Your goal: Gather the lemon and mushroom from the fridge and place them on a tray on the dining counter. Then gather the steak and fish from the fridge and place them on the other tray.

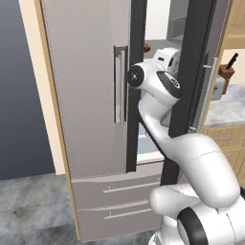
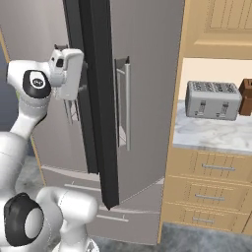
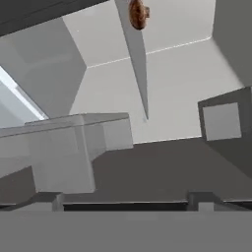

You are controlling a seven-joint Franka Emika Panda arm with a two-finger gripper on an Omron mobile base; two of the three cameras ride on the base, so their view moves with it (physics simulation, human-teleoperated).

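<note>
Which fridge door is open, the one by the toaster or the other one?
The fridge door next to the toaster is open: this right-hand door is swung outward, showing its dark edge. The left-hand door sits flat and closed.

arm (image 1: 158, 91) raised & bent fwd at elbow, gripper (image 3: 126, 199) jaws spread wide, holding nothing.

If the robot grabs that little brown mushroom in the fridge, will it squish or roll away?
The mushroom looks tiny and round-capped, so a nudge would probably send it rolling along the shelf. It is likely very light and soft, so a hard squeeze might crush it. The gripper stands wide open and well short of it, so a gentle close seems wise.
</note>
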